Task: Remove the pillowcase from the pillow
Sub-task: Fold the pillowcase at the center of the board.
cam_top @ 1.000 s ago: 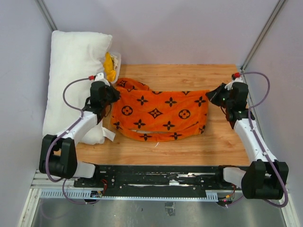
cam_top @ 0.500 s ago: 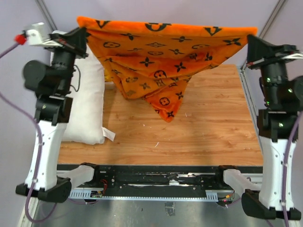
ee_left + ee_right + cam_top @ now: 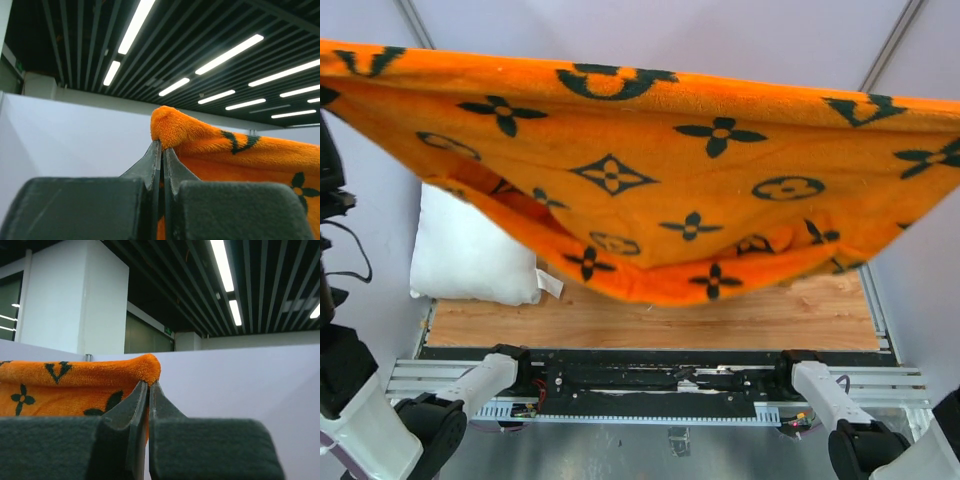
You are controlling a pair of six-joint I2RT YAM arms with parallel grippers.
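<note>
High above the table [image 3: 740, 312], the pillowcase [image 3: 650, 170] hangs stretched between my two wrists like a banner, its long axis running left to right. Left gripper [image 3: 161, 150]: fingers pressed together on one orange corner, with plush bunched just above the tips. Right gripper [image 3: 148, 389]: likewise pinching the opposite corner. The top edge is taut between the two pinches. The lower body sags in a loose belly toward the near edge, with a darker fold at the left where the layers part. Print is black flowers, circles and diamonds on orange plush. No white shows within the folds, so I judge the case empty. The pillow [image 3: 470, 255] lies on the table at the left, below the cloth and, as far as I can tell, not touching it. It is plain white and plump, its far part hidden behind the fabric, and it is nearer my left arm. Judgement: separation is done, and any lowering should go to the right of the pillow so the case does not drape back over it.
</note>
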